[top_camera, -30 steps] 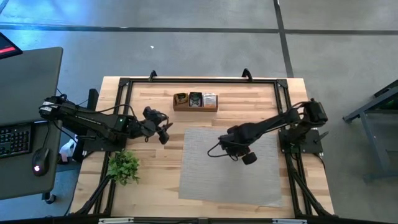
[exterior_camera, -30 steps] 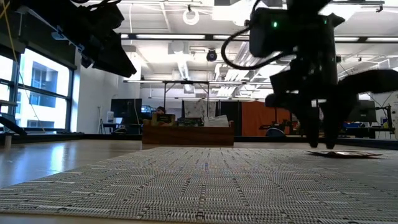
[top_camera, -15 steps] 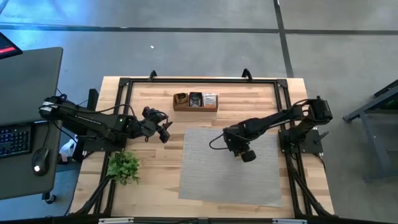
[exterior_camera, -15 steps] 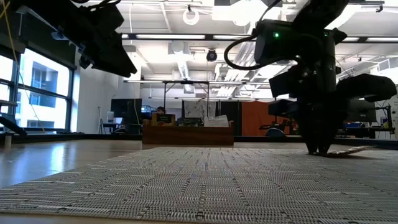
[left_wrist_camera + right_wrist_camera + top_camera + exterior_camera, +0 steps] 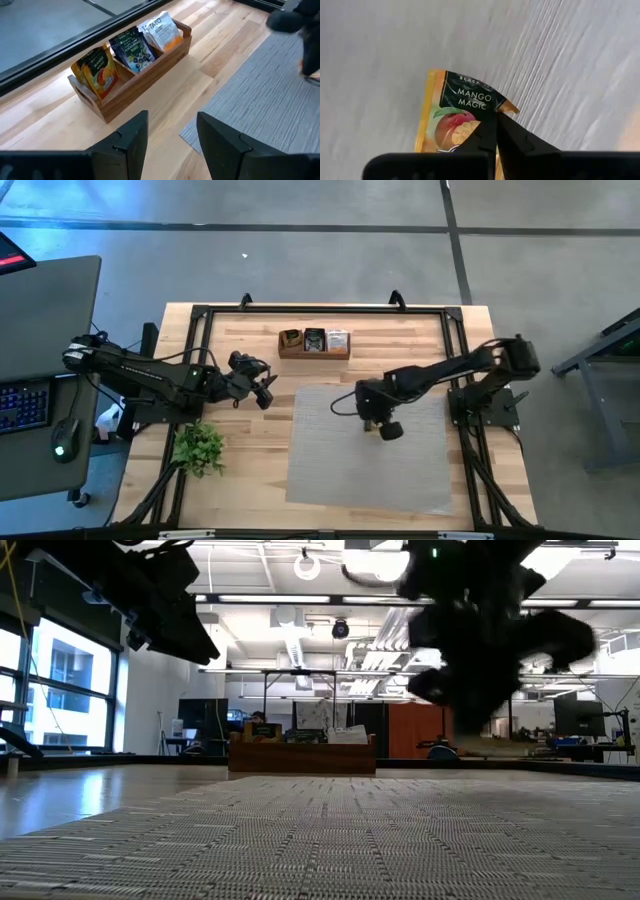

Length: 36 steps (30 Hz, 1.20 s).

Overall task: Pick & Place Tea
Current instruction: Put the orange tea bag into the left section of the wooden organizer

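My right gripper [image 5: 370, 418] hangs over the middle of the grey mat [image 5: 370, 460], shut on an orange-yellow tea sachet [image 5: 451, 117] printed "Mango Magic". In the low view the gripper [image 5: 478, 690] is a blur above the mat, and no sachet lies on the weave. More tea sachets stand upright in a wooden box [image 5: 314, 343] at the table's far side, orange, dark and white ones [image 5: 131, 46]. My left gripper [image 5: 267, 393] hovers open left of the mat, its fingers [image 5: 170, 122] pointing toward the box, touching nothing. My right gripper pinches the sachet between its two fingertips [image 5: 495, 120], at the top edge near one corner [image 5: 496, 104], which bends up beside them. The sachet is lifted off the mat, its printed face toward the wrist camera. How far back it reaches, the fingers hide.
A small green plant [image 5: 199, 448] stands at the table's near left. Black frame rails [image 5: 320, 309] run along the table's edges. Bare wood [image 5: 165, 85] lies between the box and the mat. A desk with keyboard and mouse [image 5: 40, 410] is left of the table.
My right gripper came down on the sachet lying on the mat, shut on it, then rose and shifted a little toward the table's left edge. The sachet has left the mat with it. My left arm has kept still.
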{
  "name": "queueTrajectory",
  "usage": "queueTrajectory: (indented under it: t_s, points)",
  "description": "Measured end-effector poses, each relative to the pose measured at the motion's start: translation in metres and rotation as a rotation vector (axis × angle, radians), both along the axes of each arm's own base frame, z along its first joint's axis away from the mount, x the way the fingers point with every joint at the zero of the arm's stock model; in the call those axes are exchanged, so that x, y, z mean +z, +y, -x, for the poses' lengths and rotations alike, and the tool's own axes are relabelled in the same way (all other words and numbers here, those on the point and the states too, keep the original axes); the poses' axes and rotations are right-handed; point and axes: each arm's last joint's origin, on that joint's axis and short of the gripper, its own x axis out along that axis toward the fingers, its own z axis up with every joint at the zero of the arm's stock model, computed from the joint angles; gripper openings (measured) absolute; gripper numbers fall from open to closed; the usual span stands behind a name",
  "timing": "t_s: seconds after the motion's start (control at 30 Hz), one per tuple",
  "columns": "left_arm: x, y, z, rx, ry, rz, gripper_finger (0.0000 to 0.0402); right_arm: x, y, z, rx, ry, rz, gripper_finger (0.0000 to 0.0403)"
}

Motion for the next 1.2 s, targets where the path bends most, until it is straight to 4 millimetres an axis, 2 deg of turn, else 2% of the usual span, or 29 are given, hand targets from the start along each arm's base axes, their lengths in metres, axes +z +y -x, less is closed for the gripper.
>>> queueTrajectory:
  t_s: [0.17, 0.23, 0.37, 0.43, 0.5, 0.57, 0.63, 0.77, 0.87, 1.03, 1.2]
  points:
    - [0.000, 0.000, 0.000, -0.010, 0.011, -0.005, 0.0166, 0.016, -0.004, -0.021, -0.090, -0.265, -0.004, 0.0008]
    - [0.000, 0.000, 0.000, -0.012, 0.012, -0.004, 0.0166, 0.023, -0.008, -0.037, -0.151, -0.437, 0.046, 0.0003]
    - [0.000, 0.000, 0.000, -0.005, 0.010, -0.010, 0.0166, 0.035, -0.025, -0.072, -0.478, -0.863, 0.226, 0.0005]
    - [0.000, 0.000, 0.000, -0.004, 0.010, -0.010, 0.0166, 0.040, -0.035, -0.084, -0.654, -1.090, 0.219, 0.0005]
    - [0.000, 0.000, 0.000, -0.003, 0.010, -0.011, 0.0166, 0.044, -0.044, -0.096, -0.737, -1.289, 0.171, 0.0002]
    - [0.000, 0.000, 0.000, -0.007, 0.013, -0.012, 0.0166, 0.040, -0.052, -0.110, -0.766, -1.378, 0.175, 0.0002]
    - [0.000, 0.000, 0.000, -0.016, 0.022, -0.022, 0.0166, 0.031, -0.061, -0.128, -0.813, -1.365, 0.221, 0.0002]
    - [-0.001, 0.000, 0.000, -0.022, 0.030, -0.031, 0.0166, 0.009, -0.081, -0.171, -0.866, -1.219, 0.321, 0.0001]
    - [-0.001, 0.000, 0.000, -0.022, 0.027, -0.026, 0.0166, -0.008, -0.095, -0.191, -1.040, -1.097, 0.434, 0.0001]
    - [-0.001, 0.000, 0.000, -0.022, 0.027, -0.025, 0.0166, -0.017, -0.105, -0.201, -1.192, -0.978, 0.534, 0.0001]
    - [-0.001, 0.000, 0.001, -0.024, 0.034, -0.029, 0.0166, -0.025, -0.115, -0.197, -1.245, -0.966, 0.490, 0.0001]
